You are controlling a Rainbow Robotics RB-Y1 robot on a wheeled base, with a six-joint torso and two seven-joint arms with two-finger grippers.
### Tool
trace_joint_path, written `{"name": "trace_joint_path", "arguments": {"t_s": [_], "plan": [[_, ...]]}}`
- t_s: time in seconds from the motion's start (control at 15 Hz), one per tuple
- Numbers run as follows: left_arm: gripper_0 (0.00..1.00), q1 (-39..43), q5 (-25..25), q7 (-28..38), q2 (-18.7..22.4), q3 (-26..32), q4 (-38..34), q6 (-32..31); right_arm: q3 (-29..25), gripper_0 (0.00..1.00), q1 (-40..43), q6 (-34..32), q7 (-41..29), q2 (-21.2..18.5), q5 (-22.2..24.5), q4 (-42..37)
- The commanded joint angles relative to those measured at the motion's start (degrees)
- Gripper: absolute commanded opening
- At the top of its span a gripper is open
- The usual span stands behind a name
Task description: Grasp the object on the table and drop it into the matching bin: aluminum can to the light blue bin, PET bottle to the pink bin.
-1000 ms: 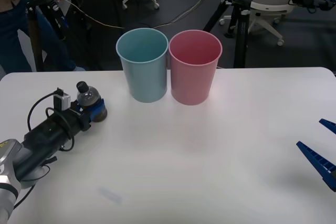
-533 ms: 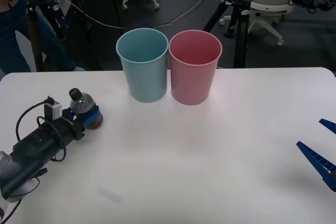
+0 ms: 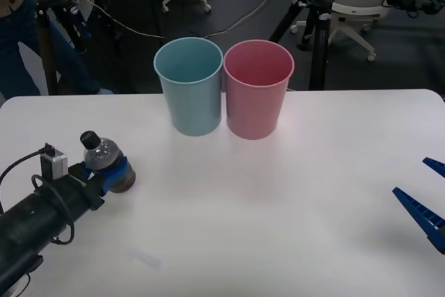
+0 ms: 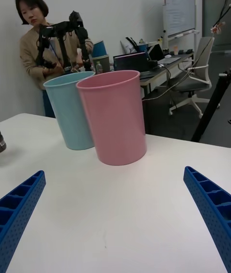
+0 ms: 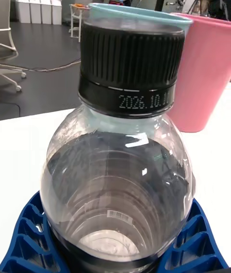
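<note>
My left gripper (image 3: 111, 175) is clamped around the PET bottle (image 3: 104, 158) low over the counter's (image 3: 278, 193) left side. I judge the next move: lift and carry it right to the pink bin (image 3: 258, 88). Right gripper (image 3: 425, 196) waits spread wide.

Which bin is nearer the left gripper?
The light blue bin, on the left of the pair. The pink bin stands beyond it from the left gripper, which holds the PET bottle.
</note>
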Motion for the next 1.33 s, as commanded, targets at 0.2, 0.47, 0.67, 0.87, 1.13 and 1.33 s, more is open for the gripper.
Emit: {"name": "trace_joint_path", "arguments": {"t_s": [0.2, 0.47, 0.67, 0.87, 1.13, 1.33], "plan": [[0.00, 4.17, 0.11, 2.73, 2.66, -0.53, -9.77, 1.28, 0.00, 1.00, 0.00, 0.00, 0.00, 0.00, 0.00, 0.00], [0.00, 4.35, 0.02, 4.31, 4.33, -0.62, -13.82, 1.90, 0.00, 1.00, 0.00, 0.00, 0.00, 0.00, 0.00, 0.00], [0.00, 5.05, 0.02, 8.18, 6.70, -1.23, -16.80, 2.69, 0.00, 1.00, 0.00, 0.00, 0.00, 0.00, 0.00, 0.00], [0.00, 7.51, -2.79, 14.42, 9.51, -1.23, -22.69, 4.89, 0.00, 1.00, 0.00, 0.00, 0.00, 0.00, 0.00, 0.00], [0.00, 8.48, -5.34, 24.35, 16.46, -1.41, -31.83, 9.19, 0.00, 1.00, 0.00, 0.00, 0.00, 0.00, 0.00, 0.00], [0.00, 5.66, -7.45, 32.26, 21.29, -1.41, -36.58, 11.13, 0.00, 1.00, 0.00, 0.00, 0.00, 0.00, 0.00, 0.00]]}}
